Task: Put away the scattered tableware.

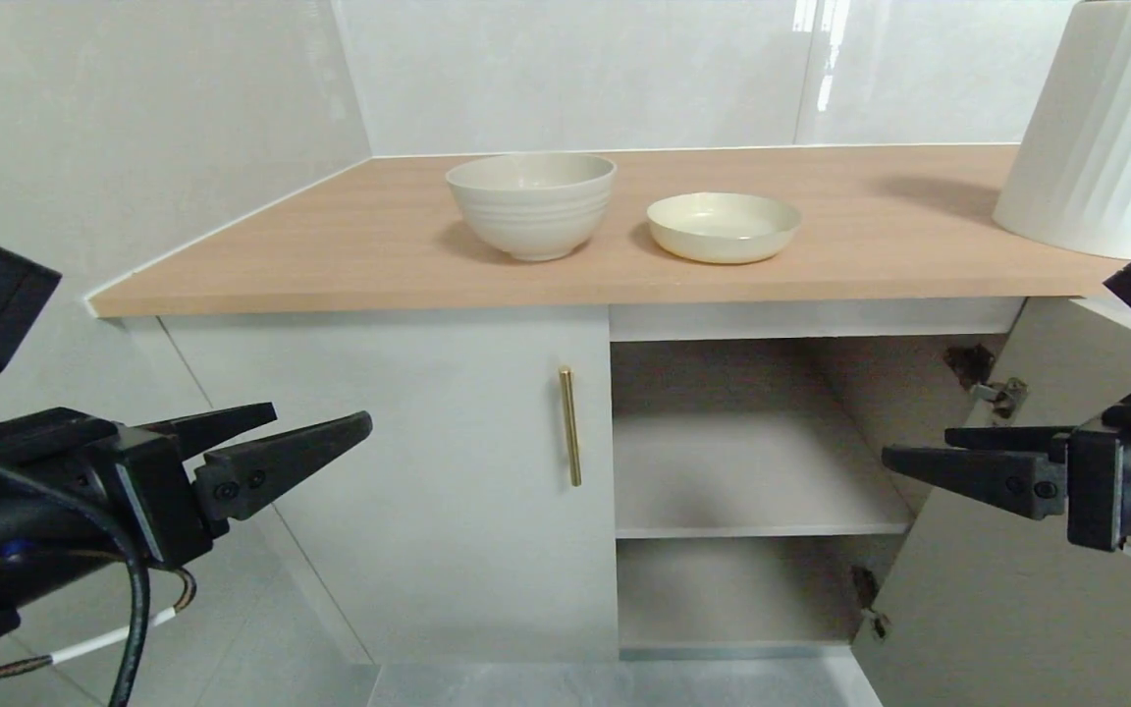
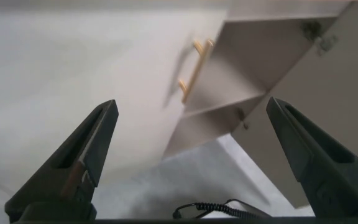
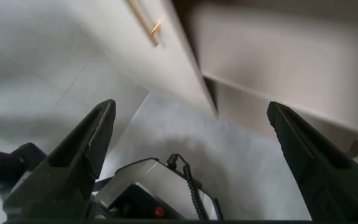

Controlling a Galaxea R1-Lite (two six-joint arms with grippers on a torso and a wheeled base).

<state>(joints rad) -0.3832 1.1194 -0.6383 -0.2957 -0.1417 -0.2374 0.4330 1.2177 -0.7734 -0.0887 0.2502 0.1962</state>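
Observation:
A deep cream bowl (image 1: 531, 204) and a shallow cream dish (image 1: 723, 226) stand side by side on the wooden countertop (image 1: 330, 245), near its front edge. My left gripper (image 1: 322, 414) hangs open and empty below counter height, in front of the shut left cabinet door (image 1: 399, 471). At the same height, by the open right door (image 1: 1007, 599), my right gripper (image 1: 916, 444) is also open and empty. In the left wrist view the left gripper (image 2: 192, 104) has its fingers spread wide toward the cabinet. In the right wrist view the right gripper (image 3: 191, 106) is spread over the floor.
The right half of the cabinet stands open, showing a bare middle shelf (image 1: 752, 471) and a lower compartment (image 1: 732, 599). A gold handle (image 1: 570, 425) runs down the shut door's edge. A tall white ribbed container (image 1: 1105, 128) sits at the counter's right end. White walls close off the left and back.

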